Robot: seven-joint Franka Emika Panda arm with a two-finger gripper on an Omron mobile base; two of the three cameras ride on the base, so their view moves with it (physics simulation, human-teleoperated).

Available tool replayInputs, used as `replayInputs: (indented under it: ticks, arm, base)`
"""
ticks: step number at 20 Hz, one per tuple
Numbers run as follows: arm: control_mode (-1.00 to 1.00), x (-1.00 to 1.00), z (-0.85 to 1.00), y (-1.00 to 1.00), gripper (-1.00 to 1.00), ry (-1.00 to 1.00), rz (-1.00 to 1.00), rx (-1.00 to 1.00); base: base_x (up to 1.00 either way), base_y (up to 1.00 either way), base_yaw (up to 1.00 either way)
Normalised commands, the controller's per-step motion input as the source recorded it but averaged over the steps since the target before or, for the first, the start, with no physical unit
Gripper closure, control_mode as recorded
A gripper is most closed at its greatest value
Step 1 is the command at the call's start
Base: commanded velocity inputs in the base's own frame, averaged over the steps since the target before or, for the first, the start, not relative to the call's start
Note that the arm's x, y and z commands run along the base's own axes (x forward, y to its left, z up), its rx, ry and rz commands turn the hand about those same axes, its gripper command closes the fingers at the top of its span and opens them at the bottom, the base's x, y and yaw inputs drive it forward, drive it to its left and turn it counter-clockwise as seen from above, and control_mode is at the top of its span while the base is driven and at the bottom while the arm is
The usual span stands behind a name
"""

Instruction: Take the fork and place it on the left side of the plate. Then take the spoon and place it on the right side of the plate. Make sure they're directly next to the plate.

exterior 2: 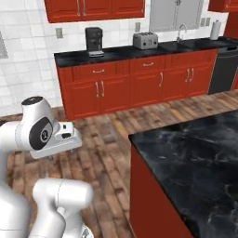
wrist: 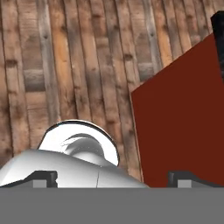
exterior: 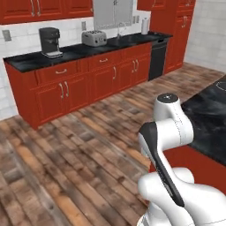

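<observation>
Right now the arm [exterior: 170, 132] is folded close to the base, beside a black marble counter [exterior 2: 195, 158] with red sides. In the hand view the fingers [wrist: 113, 179] point down at the wooden floor [wrist: 65, 65] next to the counter's red side panel [wrist: 179, 122]; the two tips sit far apart, so they are spread and hold nothing. Across the room, a second counter [exterior 2: 139, 51] carries a coffee machine [exterior 2: 94, 41] and a toaster [exterior 2: 145, 41]. Fork, spoon and plate cannot be located.
</observation>
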Motion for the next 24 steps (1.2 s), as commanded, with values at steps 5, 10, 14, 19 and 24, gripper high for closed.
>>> replayInputs:
  ticks: [5,10,14,19,24]
  arm:
    - [1.00,0.00,0.00,0.00,-1.00,0.00,0.00,0.00]
    - [1.00,0.00,0.00,0.00,-1.00,0.00,0.00,0.00]
    - [1.00,0.00,0.00,0.00,-1.00,0.00,0.00,0.00]
    - [1.00,0.00,0.00,0.00,-1.00,0.00,0.00,0.00]
    - [1.00,0.00,0.00,0.00,-1.00,0.00,0.00,0.00]
  base:
    - [0.94,0.79,-0.42]
    - [0.96,0.77,-0.42]
    - [0.97,0.77,-0.42]
    - [1.00,0.71,-0.41]
    - [1.00,0.48,-0.35]
